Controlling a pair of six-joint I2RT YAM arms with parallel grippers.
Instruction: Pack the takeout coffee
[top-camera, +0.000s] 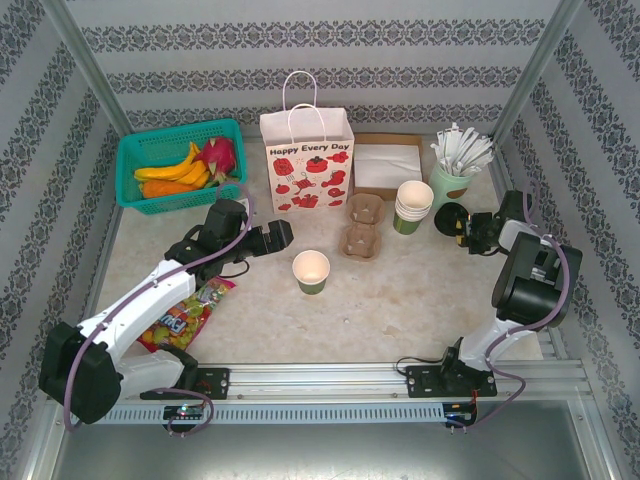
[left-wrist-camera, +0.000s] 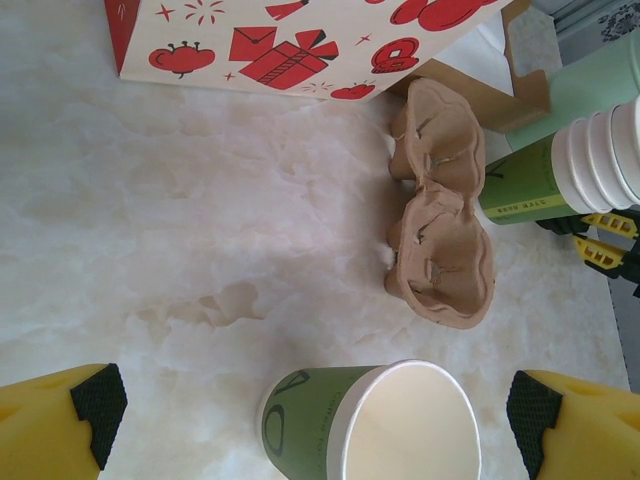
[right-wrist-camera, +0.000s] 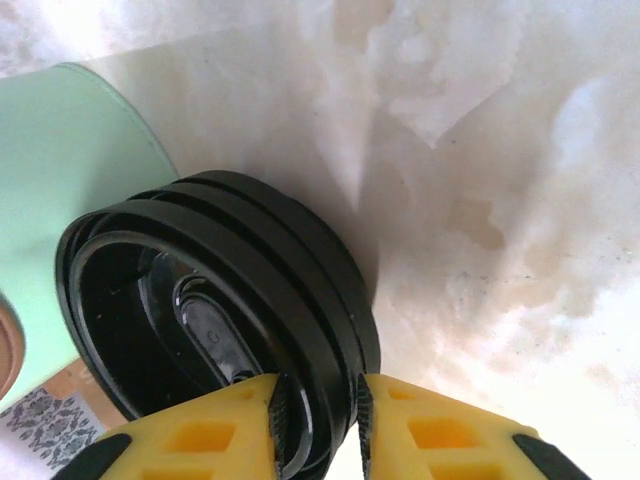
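Left pincer (left-wrist-camera: 315, 405): wide apart, holding nothing, just left of the open cup (top-camera: 311, 271).
Right pincer (right-wrist-camera: 320, 420): closing on the rim of black lids (right-wrist-camera: 200, 300), at right.

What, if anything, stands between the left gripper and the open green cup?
Nothing visible. The left gripper is open, and the green cup stands on bare table just ahead, framed between its fingers in the left wrist view. The cardboard cup carrier sits beyond the cup, to the right.
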